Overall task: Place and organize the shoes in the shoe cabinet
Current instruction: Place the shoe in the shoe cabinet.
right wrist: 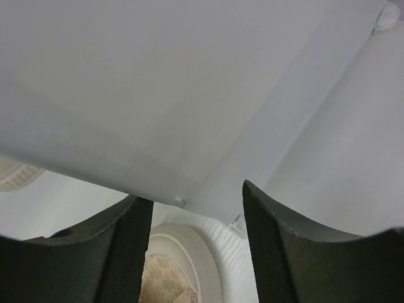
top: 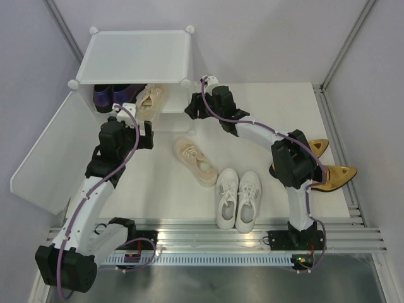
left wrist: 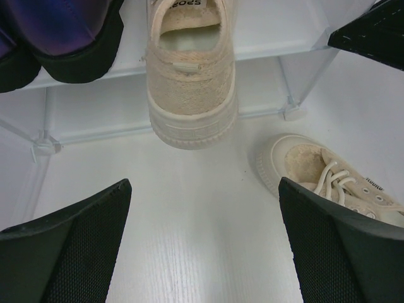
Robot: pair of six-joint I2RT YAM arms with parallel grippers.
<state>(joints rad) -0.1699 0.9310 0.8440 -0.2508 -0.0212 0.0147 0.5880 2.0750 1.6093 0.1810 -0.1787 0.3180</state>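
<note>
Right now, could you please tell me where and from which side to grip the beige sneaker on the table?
Grip the beige sneaker at the heel collar, coming from above. It sits upright on its sole, opening up, toe toward the shoe cabinet, so one gripper finger could probably go inside the opening and the other outside the heel.

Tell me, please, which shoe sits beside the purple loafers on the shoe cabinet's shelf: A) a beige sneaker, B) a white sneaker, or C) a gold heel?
A: a beige sneaker sits heel-out to the right of the purple loafers inside the shoe cabinet.
</note>
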